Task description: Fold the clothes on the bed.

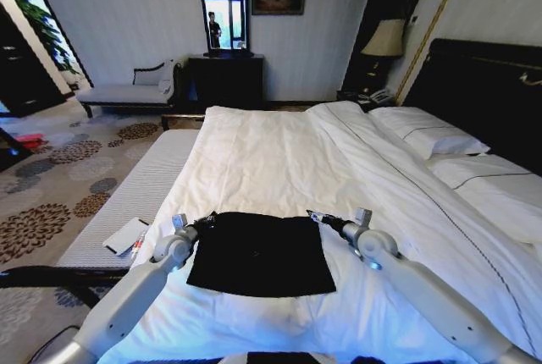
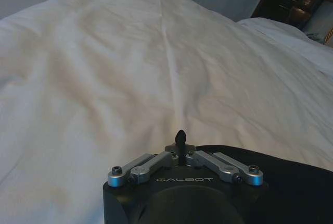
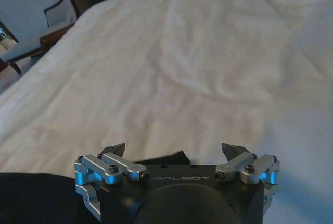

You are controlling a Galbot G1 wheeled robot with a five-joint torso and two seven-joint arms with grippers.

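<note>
The clothes (image 1: 261,256), a black garment, lie as a flat rectangle on the near part of the bed (image 1: 271,157) with its white duvet. My left gripper (image 1: 206,220) is at the garment's far left corner. In the left wrist view this gripper (image 2: 180,136) has its tips pressed together, shut on the edge of the black fabric (image 2: 296,187). My right gripper (image 1: 315,216) is at the far right corner. The right wrist view shows it (image 3: 174,150) open, fingers (image 3: 115,149) spread, with a point of the black cloth (image 3: 167,158) between them.
White pillows (image 1: 423,140) lie against the dark headboard (image 1: 483,85) on the right. A white flat object (image 1: 125,235) rests on the pale strip along the bed's left side. Beyond the bed stand a dark dresser (image 1: 224,80), a chaise (image 1: 127,91) and a lamp (image 1: 385,38).
</note>
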